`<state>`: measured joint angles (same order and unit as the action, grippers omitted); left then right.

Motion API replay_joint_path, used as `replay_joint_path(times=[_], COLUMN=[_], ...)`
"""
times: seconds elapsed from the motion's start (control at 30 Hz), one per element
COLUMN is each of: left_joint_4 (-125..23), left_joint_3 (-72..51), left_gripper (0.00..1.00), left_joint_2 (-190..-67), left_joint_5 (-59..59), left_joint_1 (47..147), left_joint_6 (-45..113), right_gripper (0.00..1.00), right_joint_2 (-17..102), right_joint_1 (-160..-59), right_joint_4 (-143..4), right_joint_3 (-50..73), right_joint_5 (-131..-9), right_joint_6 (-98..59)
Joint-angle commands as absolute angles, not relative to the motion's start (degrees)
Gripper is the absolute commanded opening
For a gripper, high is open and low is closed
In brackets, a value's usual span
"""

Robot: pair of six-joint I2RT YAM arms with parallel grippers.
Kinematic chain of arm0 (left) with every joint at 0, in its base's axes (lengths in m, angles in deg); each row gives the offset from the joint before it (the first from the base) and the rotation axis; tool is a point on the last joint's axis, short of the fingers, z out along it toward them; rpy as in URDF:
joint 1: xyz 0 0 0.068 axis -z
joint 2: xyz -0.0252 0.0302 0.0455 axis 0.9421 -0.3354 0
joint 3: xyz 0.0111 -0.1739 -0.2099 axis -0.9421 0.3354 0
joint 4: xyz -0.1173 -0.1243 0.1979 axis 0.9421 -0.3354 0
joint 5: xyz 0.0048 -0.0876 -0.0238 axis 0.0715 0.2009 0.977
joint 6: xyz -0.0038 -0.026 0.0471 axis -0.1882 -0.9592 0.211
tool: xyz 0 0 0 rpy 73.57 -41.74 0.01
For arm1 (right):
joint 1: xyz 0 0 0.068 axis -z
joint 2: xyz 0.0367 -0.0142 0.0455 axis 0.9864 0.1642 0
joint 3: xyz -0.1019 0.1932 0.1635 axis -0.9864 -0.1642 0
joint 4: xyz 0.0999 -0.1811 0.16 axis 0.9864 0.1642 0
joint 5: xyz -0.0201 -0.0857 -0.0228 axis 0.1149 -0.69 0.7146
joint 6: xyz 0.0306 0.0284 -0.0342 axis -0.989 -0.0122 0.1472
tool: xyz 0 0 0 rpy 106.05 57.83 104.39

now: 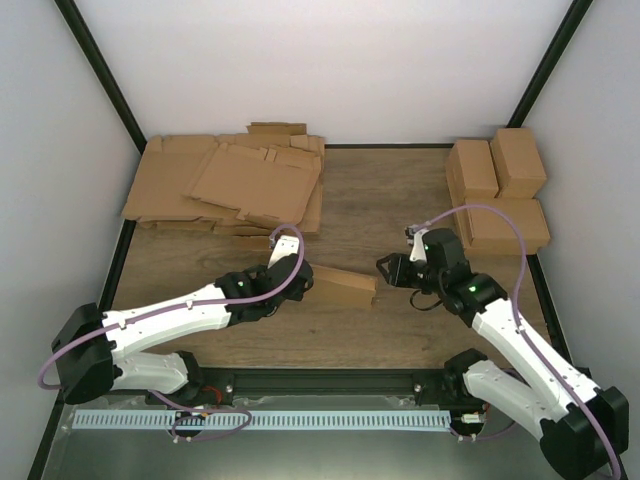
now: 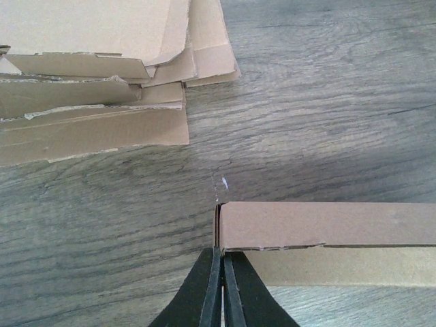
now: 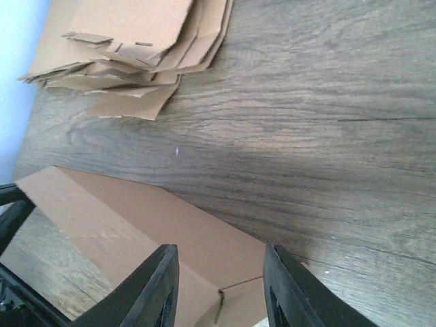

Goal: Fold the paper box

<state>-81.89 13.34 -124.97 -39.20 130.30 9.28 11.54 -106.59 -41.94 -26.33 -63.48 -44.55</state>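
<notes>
The paper box (image 1: pixel 342 288) is a small oblong brown cardboard box held up above the wooden table between the two arms. My left gripper (image 1: pixel 303 278) is at its left end. In the left wrist view the left gripper (image 2: pixel 223 264) is shut, pinching the thin end edge of the box (image 2: pixel 327 223). My right gripper (image 1: pixel 386 269) is open just off the box's right end. In the right wrist view its fingers (image 3: pixel 162 286) stand apart over the box's right end (image 3: pixel 136 218), touching nothing.
A pile of wide flat cardboard sheets (image 1: pixel 230 185) lies at the back left, and also shows in the left wrist view (image 2: pixel 88 82) and right wrist view (image 3: pixel 129 48). Several folded boxes (image 1: pixel 498 190) are stacked at the back right. A black frame (image 1: pixel 120 250) edges the table.
</notes>
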Motion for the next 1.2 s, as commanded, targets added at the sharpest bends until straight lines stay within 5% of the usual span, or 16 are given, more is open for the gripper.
replay_joint_path(times=[0.0,0.63,1.17], left_joint_4=[-83.26,-83.33,-83.36], left_joint_3=[12.89,12.07,11.49], left_gripper=[0.04,0.04,0.04], left_joint_2=[-126.5,-127.76,-128.48], left_joint_5=[-38.36,-38.43,-38.62], left_joint_1=[130.73,130.96,131.14], left_joint_6=[9.28,9.4,9.44], right_gripper=[0.36,0.35,0.57], right_joint_2=[9.95,7.34,5.92], right_joint_1=[-106.22,-106.21,-106.21], right_joint_4=[-40.75,-39.2,-33.94], right_joint_3=[-22.79,-25.94,-23.17], right_joint_5=[-60.6,-54.99,-59.88], right_joint_6=[-43.93,-48.12,-66.45])
